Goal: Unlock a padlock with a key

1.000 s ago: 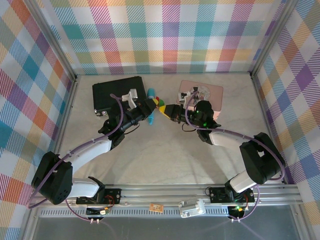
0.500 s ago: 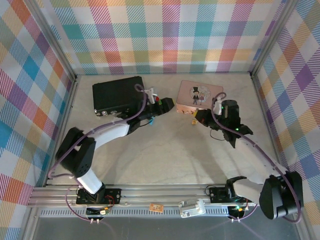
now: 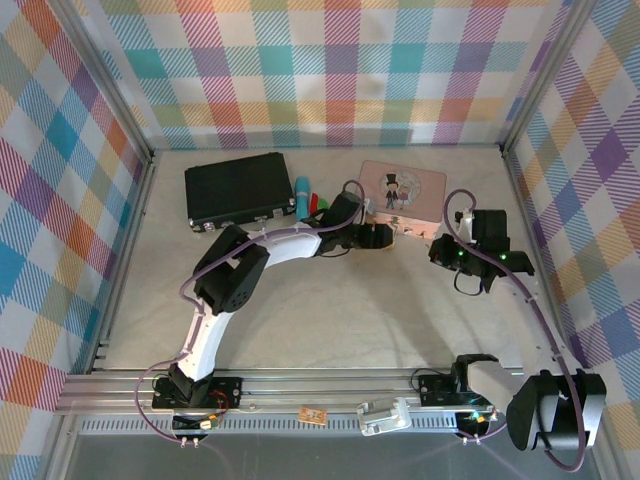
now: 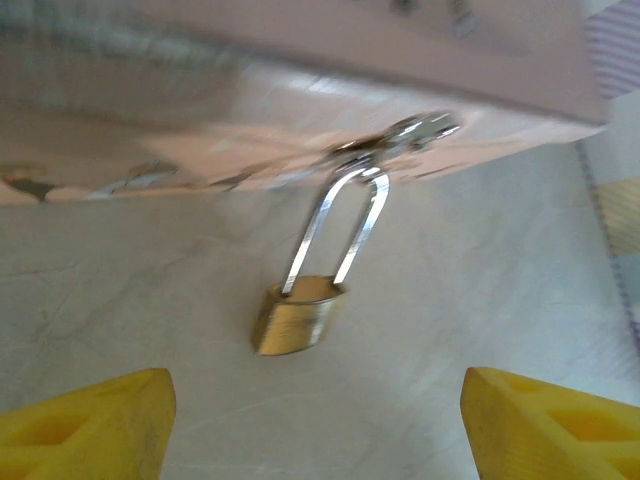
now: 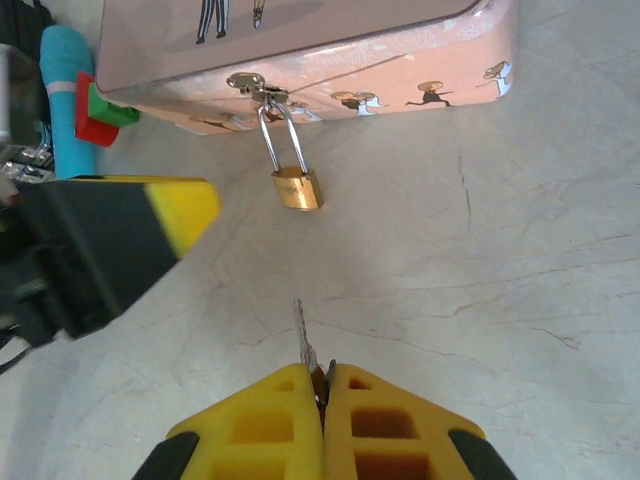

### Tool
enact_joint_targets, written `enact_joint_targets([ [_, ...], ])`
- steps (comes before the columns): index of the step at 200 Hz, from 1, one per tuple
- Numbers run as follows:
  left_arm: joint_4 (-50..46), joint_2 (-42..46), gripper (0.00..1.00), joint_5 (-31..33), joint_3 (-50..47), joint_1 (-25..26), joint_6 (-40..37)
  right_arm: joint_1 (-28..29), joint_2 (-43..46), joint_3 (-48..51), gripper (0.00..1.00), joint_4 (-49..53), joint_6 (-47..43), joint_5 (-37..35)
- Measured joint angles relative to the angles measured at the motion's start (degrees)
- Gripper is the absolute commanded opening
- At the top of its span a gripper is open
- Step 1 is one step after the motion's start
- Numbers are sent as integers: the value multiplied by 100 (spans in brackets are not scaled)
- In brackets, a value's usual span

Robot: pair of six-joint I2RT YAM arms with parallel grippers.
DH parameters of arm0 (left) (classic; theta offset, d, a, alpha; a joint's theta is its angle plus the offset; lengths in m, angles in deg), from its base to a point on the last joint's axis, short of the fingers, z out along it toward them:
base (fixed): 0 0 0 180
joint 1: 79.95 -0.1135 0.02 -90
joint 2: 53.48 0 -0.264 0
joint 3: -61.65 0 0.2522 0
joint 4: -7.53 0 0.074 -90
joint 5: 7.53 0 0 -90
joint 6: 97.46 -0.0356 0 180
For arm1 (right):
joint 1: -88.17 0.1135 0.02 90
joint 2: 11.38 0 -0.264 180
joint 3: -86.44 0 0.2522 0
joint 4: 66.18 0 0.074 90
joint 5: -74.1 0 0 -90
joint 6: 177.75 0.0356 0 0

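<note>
Reaches with the left arm from its base toward 12 o'clock, bends at the elbow, points the left gripper (image 3: pixel 378 236) to 3 o'clock with yellow fingertips (image 4: pixel 90 420) spread wide; loops the right arm up toward 11 o'clock, right gripper (image 5: pixel 322 392) pinched closed on the key (image 5: pixel 303 335)

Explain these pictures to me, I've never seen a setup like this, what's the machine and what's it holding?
Two robot arms are bolted to the near edge of a table. One picture looks down from above; the other two come from cameras on each wrist, so the yellow shapes are that arm's fingers. On the table lie a black case, a blue tube and a pink tin, with a small brass padlock hooked on the tin's clasp. The left gripper is open, facing the padlock. The right gripper pinches the key.
</note>
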Motion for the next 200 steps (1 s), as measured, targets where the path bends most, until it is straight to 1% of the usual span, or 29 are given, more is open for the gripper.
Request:
enact_joint_targets([
  [28,-291,-348,71,50,350,9,-72,0,107,0,0,0,-2,153],
  [74,-271,-761,67,83,911,103,-98,0,118,0,0,13,-7,278],
  [95,-249,-927,61,76,1172,142,-94,0,153,0,0,48,-7,297],
  [109,-256,-1014,55,96,1287,168,-79,0,186,0,0,76,-7,299],
  [156,-105,-1217,28,197,1434,232,-55,-7,225,0,0,144,-4,337],
  [191,57,-1235,25,280,1394,256,59,-7,225,2,0,144,2,341],
  [200,101,-1235,28,306,1366,260,90,-7,225,20,0,118,20,345],
])
